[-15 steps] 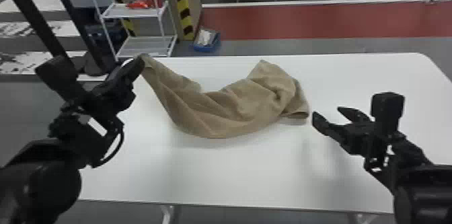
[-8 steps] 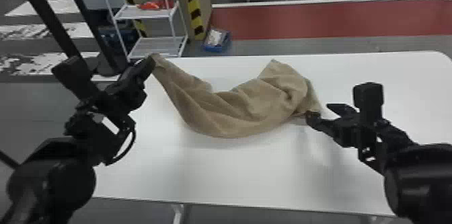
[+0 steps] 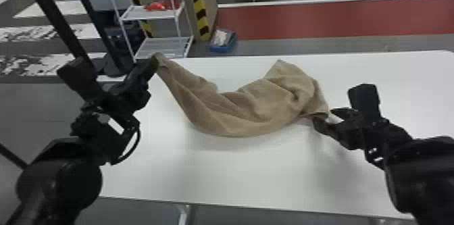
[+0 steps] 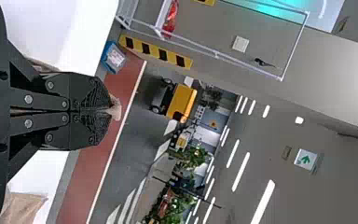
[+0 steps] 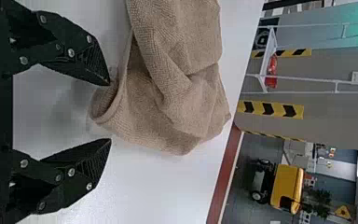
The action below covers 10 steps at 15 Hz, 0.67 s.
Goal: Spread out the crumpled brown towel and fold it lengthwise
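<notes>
We hold one corner of brown towel [image 3: 243,109] up in left gripper [image 3: 153,63], fingers [image 4: 91,93] closed on it. Middle sags down, and other end lies bunched on white counter [image 3: 236,177]. Right gripper [image 3: 324,116] is low at that end, fingers [image 5: 81,51] open, bit of folded towel edge between tips. Behind counter, we see white rack [image 3: 148,13] and blue box [image 3: 223,47] on floor [image 3: 270,47].

Rough, matt brown cloth makes up the towel [image 3: 250,109], with a smooth, faintly glossy white worktop [image 3: 236,173] beneath it and matt black pincers, metal-looking screws dotting them, at its two ends.
</notes>
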Each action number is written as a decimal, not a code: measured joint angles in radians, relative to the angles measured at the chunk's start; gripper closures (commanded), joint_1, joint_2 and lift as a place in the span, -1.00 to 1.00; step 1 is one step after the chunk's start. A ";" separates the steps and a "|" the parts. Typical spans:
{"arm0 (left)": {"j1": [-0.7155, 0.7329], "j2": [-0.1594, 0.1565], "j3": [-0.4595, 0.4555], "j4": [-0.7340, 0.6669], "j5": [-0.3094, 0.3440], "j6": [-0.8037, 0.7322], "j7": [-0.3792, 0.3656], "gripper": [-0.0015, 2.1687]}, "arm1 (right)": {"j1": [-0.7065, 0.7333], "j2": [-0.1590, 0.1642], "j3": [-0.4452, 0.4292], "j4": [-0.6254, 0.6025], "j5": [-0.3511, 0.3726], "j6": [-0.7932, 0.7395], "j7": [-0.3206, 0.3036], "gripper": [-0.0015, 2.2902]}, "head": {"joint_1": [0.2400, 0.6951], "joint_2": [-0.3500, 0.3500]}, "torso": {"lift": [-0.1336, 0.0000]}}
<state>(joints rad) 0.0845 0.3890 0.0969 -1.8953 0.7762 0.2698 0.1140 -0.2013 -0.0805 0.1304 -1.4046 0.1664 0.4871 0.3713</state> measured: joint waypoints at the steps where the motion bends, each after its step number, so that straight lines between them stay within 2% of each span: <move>1: -0.001 0.000 0.000 0.001 0.000 0.000 0.000 0.24 | -0.013 0.000 -0.002 0.018 -0.004 0.000 0.001 -0.10 | 1.00 0.47 | -0.80; 4: -0.002 0.000 0.000 0.001 0.000 -0.001 0.001 0.24 | -0.040 0.000 -0.003 0.052 -0.011 -0.013 0.009 0.56 | 1.00 0.47 | -0.80; 5: -0.002 0.000 0.000 0.001 0.000 -0.003 0.001 0.24 | -0.041 -0.001 -0.003 0.053 -0.012 -0.024 0.013 0.62 | 1.00 0.47 | -0.80; 7: -0.002 0.003 0.000 0.001 0.000 -0.014 0.011 0.24 | -0.022 -0.001 -0.011 0.032 -0.017 -0.055 0.017 0.63 | 0.98 0.48 | -0.80; 10: 0.001 0.021 0.011 -0.010 0.021 -0.036 0.022 0.24 | 0.024 -0.007 -0.040 -0.090 -0.039 -0.035 0.018 0.63 | 0.91 0.50 | -0.80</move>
<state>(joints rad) 0.0852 0.4101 0.1083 -1.9058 0.7972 0.2335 0.1356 -0.1773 -0.0879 0.0902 -1.4947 0.1270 0.4520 0.3890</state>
